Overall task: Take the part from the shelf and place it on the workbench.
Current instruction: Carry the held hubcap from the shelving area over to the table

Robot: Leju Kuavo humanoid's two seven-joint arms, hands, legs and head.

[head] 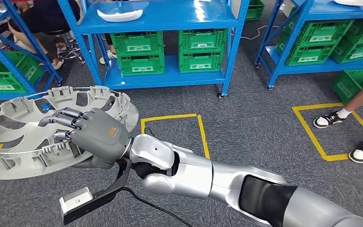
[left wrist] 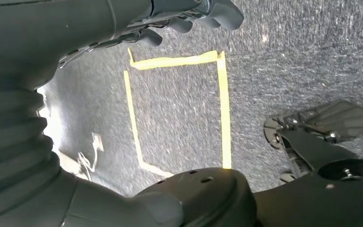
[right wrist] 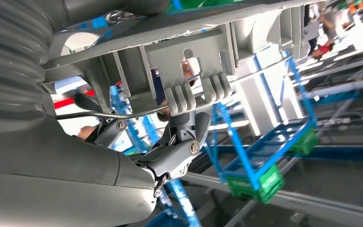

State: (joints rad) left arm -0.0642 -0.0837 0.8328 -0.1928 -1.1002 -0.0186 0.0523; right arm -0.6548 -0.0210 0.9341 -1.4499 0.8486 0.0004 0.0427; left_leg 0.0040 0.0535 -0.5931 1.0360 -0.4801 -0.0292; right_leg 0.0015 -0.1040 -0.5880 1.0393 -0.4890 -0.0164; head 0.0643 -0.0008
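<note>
Part: a big round light-grey wheel-cover point(head: 33, 130), ribbed and full of cut-outs, is hanging in the air at the left of the head view, above the grey carpet point(head: 246, 123) and in front of the blue shelf point(head: 170, 75).
Right robot hand: the right robot hand point(head: 92, 135) is reaching across from the right on its silver arm and is gripping the part at its rim, dark fingers point(head: 61, 118) lying over the ribs and the thumb tucked underneath (the right wrist view is catching that underside, clips and wire ring close up).
Part, seen from below: the part point(right wrist: 189, 66) is sitting right over the wrist camera, with a dark finger point(right wrist: 175, 146) curling up against it.
Left robot hand: the left robot hand point(left wrist: 189, 19) is hanging over the carpet, fingers curled in; whether it is holding anything, I cannot tell.
Floor marks: a yellow tape square point(head: 175, 127) is lying on the carpet just beside the part's edge, and a second yellow square point(head: 328, 130) is sitting well to the right.
Shelf: green crates point(head: 170, 49) are standing on the lower level, and a white curved piece point(head: 120, 14) is lying on the level above.
Bystander: a person's feet in black-and-white shoes point(head: 347, 135) are standing at the second square.
</note>
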